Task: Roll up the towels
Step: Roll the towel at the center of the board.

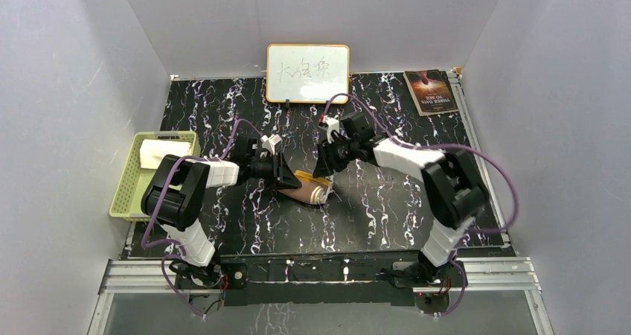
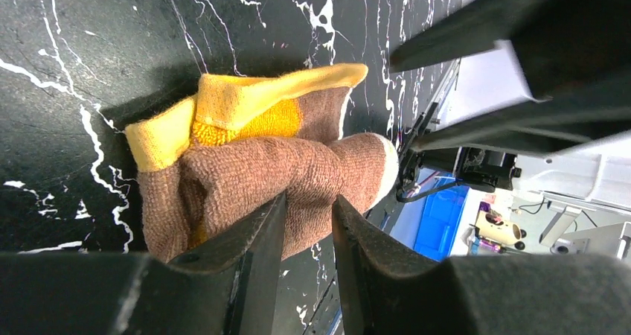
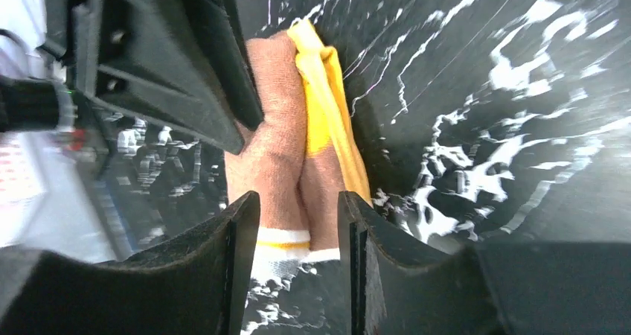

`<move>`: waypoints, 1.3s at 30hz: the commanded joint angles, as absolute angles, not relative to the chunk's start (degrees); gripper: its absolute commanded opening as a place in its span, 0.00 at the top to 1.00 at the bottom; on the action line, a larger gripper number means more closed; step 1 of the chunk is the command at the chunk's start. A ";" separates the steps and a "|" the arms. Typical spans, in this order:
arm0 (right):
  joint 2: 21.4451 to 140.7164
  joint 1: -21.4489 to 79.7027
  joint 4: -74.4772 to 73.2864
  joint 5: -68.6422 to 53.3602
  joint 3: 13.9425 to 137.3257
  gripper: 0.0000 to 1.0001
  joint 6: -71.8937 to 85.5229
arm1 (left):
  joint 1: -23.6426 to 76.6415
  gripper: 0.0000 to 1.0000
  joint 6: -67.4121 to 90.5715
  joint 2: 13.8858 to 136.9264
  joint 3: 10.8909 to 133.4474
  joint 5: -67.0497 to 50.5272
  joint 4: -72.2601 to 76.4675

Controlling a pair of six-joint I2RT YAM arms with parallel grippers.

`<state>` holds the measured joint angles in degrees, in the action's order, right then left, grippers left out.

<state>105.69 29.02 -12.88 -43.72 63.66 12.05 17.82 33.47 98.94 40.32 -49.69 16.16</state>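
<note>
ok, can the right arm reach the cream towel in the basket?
Probably not: the cream towel lies in the basket at far left, beyond the left arm pressing on the orange-brown cloth.

left arm [image 1: 195, 193], right arm [image 1: 439, 173]: black-and-white shells | cables [image 1: 512, 190]: purple (looping) | end effector fingers [image 2: 253, 257]: black

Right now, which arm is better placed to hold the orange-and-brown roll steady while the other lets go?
Left, probably: the left gripper has its fingertips against the middle of the rolled orange-and-brown towel, while the right gripper sits only at its white-edged end.
</note>
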 commanded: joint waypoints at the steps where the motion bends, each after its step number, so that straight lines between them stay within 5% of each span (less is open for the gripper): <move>1: 90.56 37.06 -9.45 -19.30 58.82 0.59 -8.42 | 17.67 0.70 29.27 100.90 40.62 -41.19 11.17; 6: 82.96 47.91 -0.52 -11.61 48.99 0.44 -23.26 | 17.67 0.70 28.78 101.60 41.58 -40.82 9.63; 22: 91.80 52.59 1.66 -7.76 47.71 0.45 -28.48 | 17.67 0.70 26.30 103.99 45.09 -41.55 3.95; 27: 93.71 52.73 0.64 -7.47 46.98 0.51 -28.07 | 17.69 0.69 25.83 105.04 46.22 -42.52 3.18; 35: 98.30 52.16 -6.32 -7.38 51.21 0.74 -22.57 | 15.55 0.68 20.83 101.46 52.97 -42.20 -6.07; 39: 96.83 48.82 -5.96 -16.36 52.07 0.78 -17.38 | 12.42 0.57 18.49 94.71 59.21 -40.47 -12.98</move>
